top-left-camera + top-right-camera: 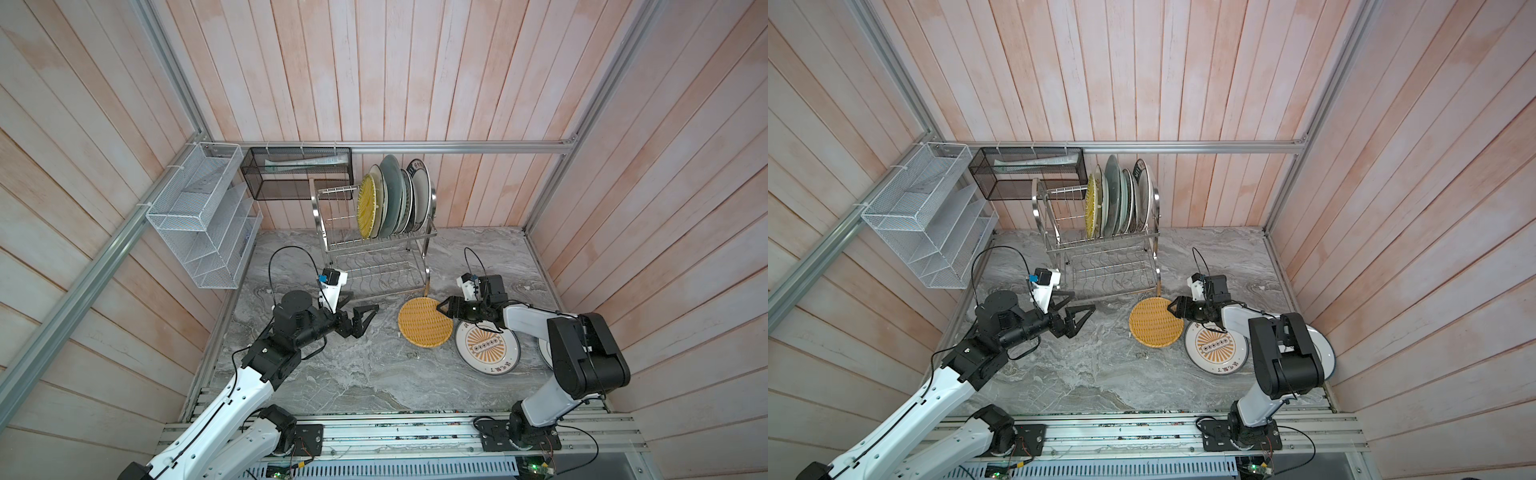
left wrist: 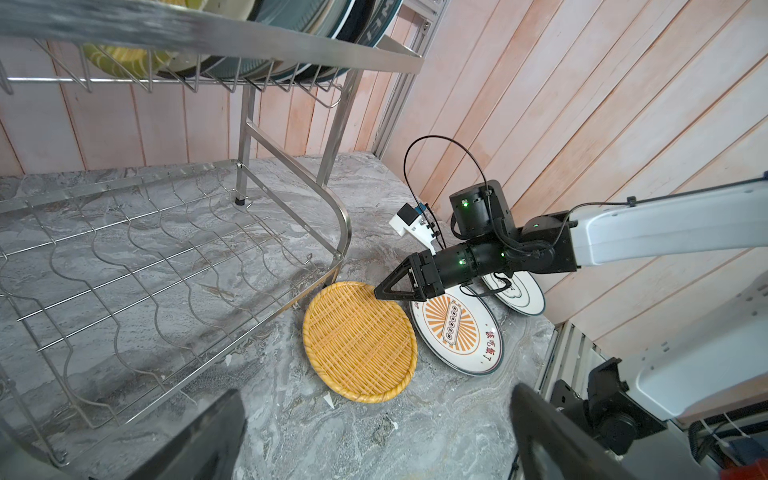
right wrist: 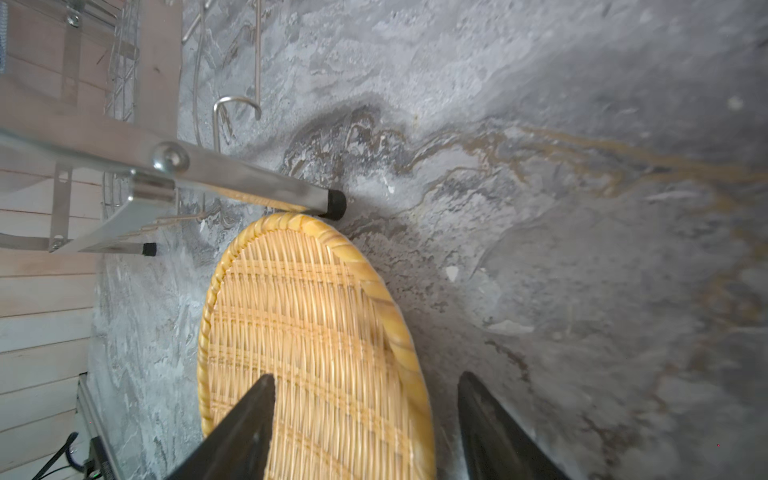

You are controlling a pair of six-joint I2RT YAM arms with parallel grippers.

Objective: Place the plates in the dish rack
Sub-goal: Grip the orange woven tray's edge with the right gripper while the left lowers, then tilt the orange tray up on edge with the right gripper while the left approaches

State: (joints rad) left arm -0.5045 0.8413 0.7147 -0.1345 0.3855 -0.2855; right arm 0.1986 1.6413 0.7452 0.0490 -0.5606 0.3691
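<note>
A yellow woven-pattern plate (image 1: 424, 322) (image 2: 359, 340) lies flat on the marble table, its far rim against the dish rack's (image 1: 374, 245) front right foot (image 3: 336, 203). My right gripper (image 1: 440, 308) (image 3: 366, 376) stands open astride this plate's near rim (image 3: 399, 340), one finger over the weave and one outside it. A white plate with an orange sunburst (image 1: 486, 347) lies under the right wrist, and a blue-ringed white plate (image 2: 519, 293) lies beyond it. Several plates (image 1: 395, 199) stand upright in the rack's top tier. My left gripper (image 1: 360, 309) (image 2: 376, 390) hangs open and empty in front of the rack.
The rack's lower tier (image 2: 166, 257) holds nothing. A white mesh organizer (image 1: 199, 216) hangs on the left wall and a black mesh basket (image 1: 297, 172) on the back rail. Wooden walls close in on both sides, and the right arm's elbow (image 1: 590, 357) stands near the right wall.
</note>
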